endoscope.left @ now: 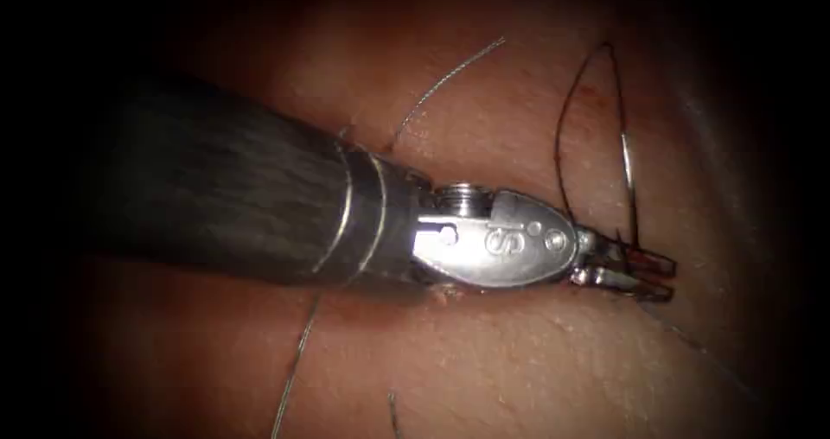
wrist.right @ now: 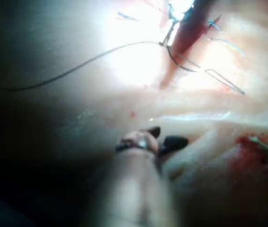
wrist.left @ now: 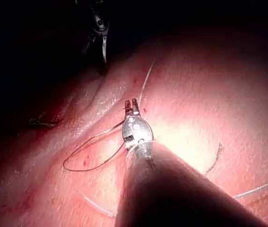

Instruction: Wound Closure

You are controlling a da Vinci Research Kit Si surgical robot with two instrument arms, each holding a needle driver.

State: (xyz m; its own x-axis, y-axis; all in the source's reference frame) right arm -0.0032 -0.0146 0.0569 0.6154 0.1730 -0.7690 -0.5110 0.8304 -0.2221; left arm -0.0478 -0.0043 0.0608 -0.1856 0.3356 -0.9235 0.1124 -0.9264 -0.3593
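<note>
The tissue (endoscope.left: 519, 361) lies as a broad pink bed under everything. The left arm's shaft (endoscope.left: 233, 206) is the largest thing on it, running in from the endoscope view's left. It ends in the left gripper (endoscope.left: 644, 276), which serves as the landmark here. A reddish seam shows just under that tool's wrist, probably the cut, though the tool covers most of it.

The left gripper's jaws stand narrowly parted, with two separate tips visible in both the endoscope and the left wrist view. The right gripper (wrist.right: 165, 138) hangs well away from the left gripper, jaws spread and holding nothing.

A tall, narrow loop of thread (endoscope.left: 562, 128) stands up from the left gripper, and both of its feet come down right at the upper jaw. Its long axis runs roughly across the line of the shaft. The loop's right limb (endoscope.left: 629, 180) looks brighter and stiffer and may be the needle, but that cannot be told for sure. Nor can it be told whether the jaws pinch it or merely touch it, or whether it enters the tissue.

The left arm is plainly the nearer to the loop. Two loose strands, one (endoscope.left: 445, 80) above the shaft and one (endoscope.left: 294, 370) below it, lie behind the left gripper.
</note>
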